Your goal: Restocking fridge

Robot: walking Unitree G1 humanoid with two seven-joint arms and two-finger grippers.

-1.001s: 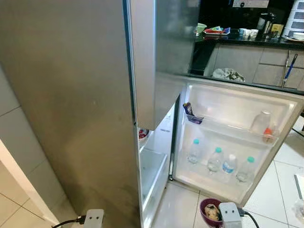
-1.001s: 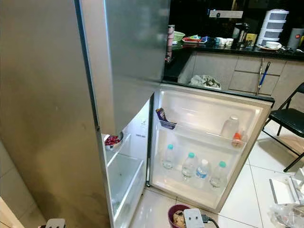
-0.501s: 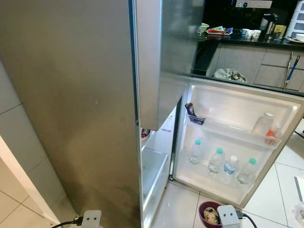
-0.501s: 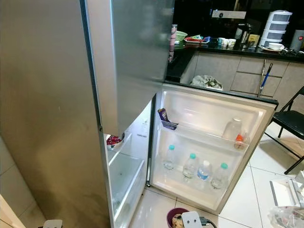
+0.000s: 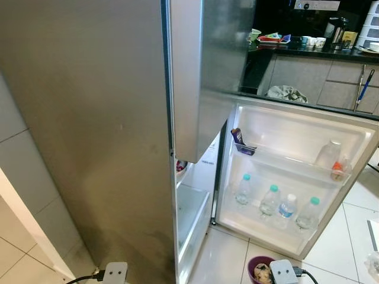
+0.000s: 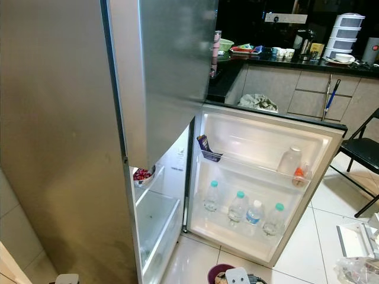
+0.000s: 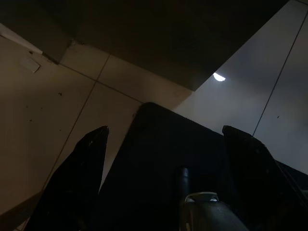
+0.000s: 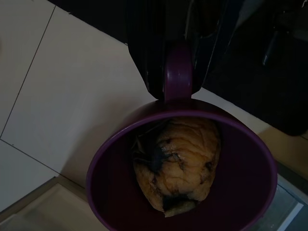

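Note:
The steel fridge [image 5: 95, 130] stands in front of me with its lower door [image 6: 266, 177] swung open to the right. Several water bottles [image 6: 238, 207] stand in the bottom door shelf. An orange-capped bottle [image 6: 299, 173] and a purple packet [image 6: 204, 145] sit in the shelf above. A bowl of red fruit [image 6: 141, 175] rests on an inner shelf. My right gripper [image 8: 178, 77] is shut on the handle of a purple cup [image 8: 115, 192] holding a brown wrinkled fruit [image 8: 180, 161], low over the floor before the door [image 5: 259, 271]. My left gripper [image 7: 166, 130] hangs open above the tiles.
A dark kitchen counter [image 6: 284, 59] with dishes runs behind the door. A black folding chair [image 6: 362, 152] stands at the right, with plastic bags [image 6: 355, 266] on the floor near it. A tiled wall [image 5: 18, 195] closes the left side.
The camera has shifted a little. The purple cup and my right wrist sit lower at the picture's bottom edge. Nothing in the fridge has moved.

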